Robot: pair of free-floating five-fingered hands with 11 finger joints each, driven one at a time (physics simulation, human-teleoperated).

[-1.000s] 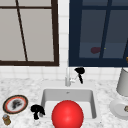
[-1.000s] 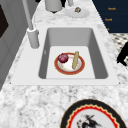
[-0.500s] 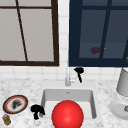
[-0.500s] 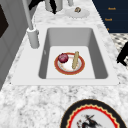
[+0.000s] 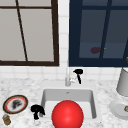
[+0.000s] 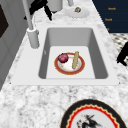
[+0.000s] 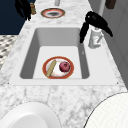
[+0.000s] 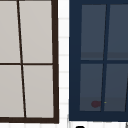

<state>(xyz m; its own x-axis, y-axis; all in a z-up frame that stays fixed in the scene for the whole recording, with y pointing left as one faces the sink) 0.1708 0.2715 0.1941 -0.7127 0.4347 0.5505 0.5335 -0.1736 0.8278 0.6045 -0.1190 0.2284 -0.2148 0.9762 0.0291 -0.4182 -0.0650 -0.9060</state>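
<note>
My right hand point(image 5: 78, 73) hovers open just right of the faucet point(image 5: 67, 78) behind the sink point(image 5: 45, 100). In the right side view this right hand point(image 7: 96, 20) hangs over the faucet base point(image 7: 94, 38), with one finger pointing down toward the basin. My left hand point(image 5: 37, 110) floats at the sink's front left corner with its fingers hanging loose, holding nothing. It shows as the left hand point(image 7: 23, 8) beside a small jar point(image 7: 32, 8). In the basin lies a red-rimmed plate point(image 6: 56, 66) carrying a dark red round fruit point(image 6: 63, 58) and a tan stick point(image 6: 75, 60).
A large red sphere point(image 5: 67, 115) sits in front of the sink. A patterned plate point(image 5: 15, 104) and a brown jar point(image 5: 6, 120) stand on the left counter. On the right are a white plate point(image 5: 117, 110) and a grey canister point(image 5: 123, 82).
</note>
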